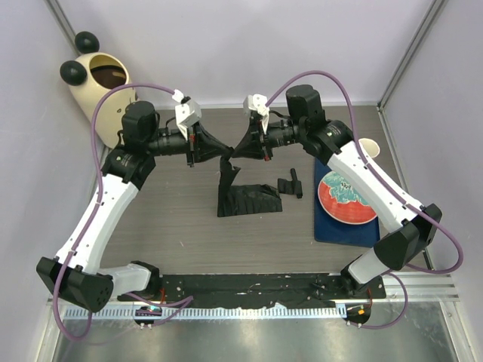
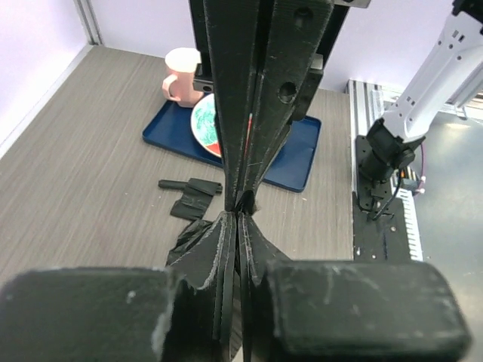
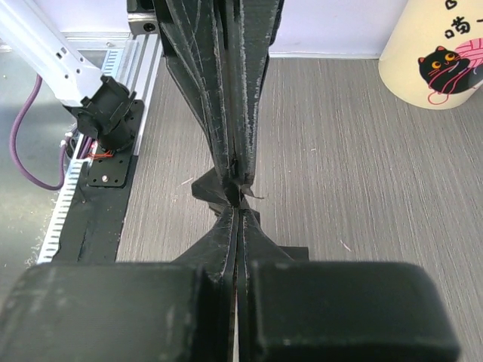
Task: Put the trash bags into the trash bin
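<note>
Tabletop: grey wood-grain laminate, flat.

Trash bin: tall cream rounded cylinder, upright at the far left corner. It had two black ball ears, a brown inner bucket and a pink-and-black cat mark on the side.

Trash bag: thin, glossy, crinkled black plastic at the tabletop's centre, well apart from the bin. Its long axis ran near vertical, a narrow peak pointing up with the lower end spread in a ridged heap on the tabletop.

Left claw and right claw: black and tapered, tip to tip. Each was narrowed to a slit and pinched the bag's peak.

Tray: dark blue, rectangular, at the right.

Plate: round, red-rimmed, on the tray.

Cup: pale, at the tray's far end.

Folded black bundle: small, flat, between bag and tray.
</note>
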`<state>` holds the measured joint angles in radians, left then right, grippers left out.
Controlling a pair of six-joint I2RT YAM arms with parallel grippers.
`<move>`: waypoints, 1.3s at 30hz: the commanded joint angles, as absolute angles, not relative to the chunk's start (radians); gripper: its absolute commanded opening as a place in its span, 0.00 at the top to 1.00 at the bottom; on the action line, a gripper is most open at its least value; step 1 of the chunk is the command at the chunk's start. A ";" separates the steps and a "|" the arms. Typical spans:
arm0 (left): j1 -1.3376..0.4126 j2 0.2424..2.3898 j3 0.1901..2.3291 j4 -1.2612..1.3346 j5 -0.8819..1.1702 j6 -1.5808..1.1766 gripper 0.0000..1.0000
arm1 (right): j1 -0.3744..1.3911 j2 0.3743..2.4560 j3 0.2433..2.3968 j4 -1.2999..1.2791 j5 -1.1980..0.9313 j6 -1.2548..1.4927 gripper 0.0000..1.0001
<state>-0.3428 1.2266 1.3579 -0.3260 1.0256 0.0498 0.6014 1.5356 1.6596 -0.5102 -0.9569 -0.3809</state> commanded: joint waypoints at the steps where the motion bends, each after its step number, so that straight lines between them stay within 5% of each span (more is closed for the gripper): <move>1: -0.336 1.210 1.373 -0.313 1.092 0.048 0.94 | 0.607 1.496 1.686 -0.506 -0.948 -0.397 0.99; 3: -0.327 1.201 1.359 -0.296 1.101 0.028 1.00 | 0.601 1.494 1.678 -0.506 -0.940 -0.391 0.99; 28: -0.186 1.098 1.315 -0.730 0.954 0.380 1.00 | 0.330 1.486 1.641 -0.229 -0.853 -0.048 0.99; 39: -0.169 1.055 1.315 -1.150 0.868 0.670 1.00 | 0.249 1.511 1.681 -0.088 -0.645 0.084 0.99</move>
